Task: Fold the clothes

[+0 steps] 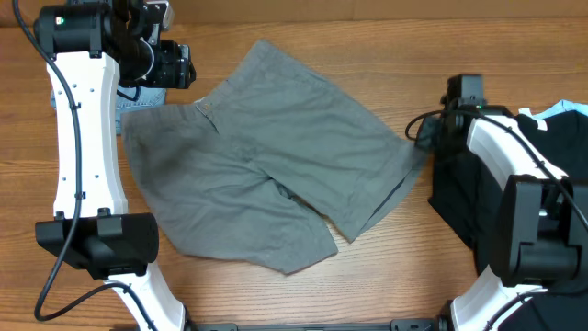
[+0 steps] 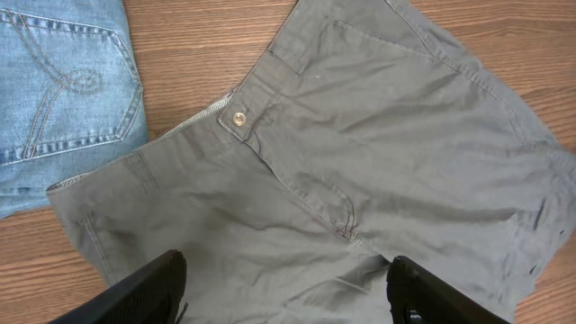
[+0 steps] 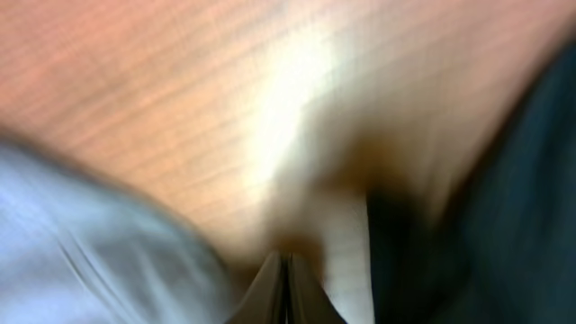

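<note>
— Jaws?
— Left gripper (image 2: 286, 288) wide apart, empty, shorts (image 2: 378, 171) flat directly beneath. Right gripper (image 3: 286, 283) closed; blur hides whether the hem (image 1: 395, 188) beside it is pinched.
— Step?
— Likely taking hold for the first fold; left must drop onto the waistband (image 2: 270, 94) ahead.
— Room?
— Denim garment (image 2: 63, 90) crowds beyond-left of the left jaws; bare table (image 3: 180, 90) lies beyond the right's, black T-shirt (image 3: 522, 198) to its right.
</note>
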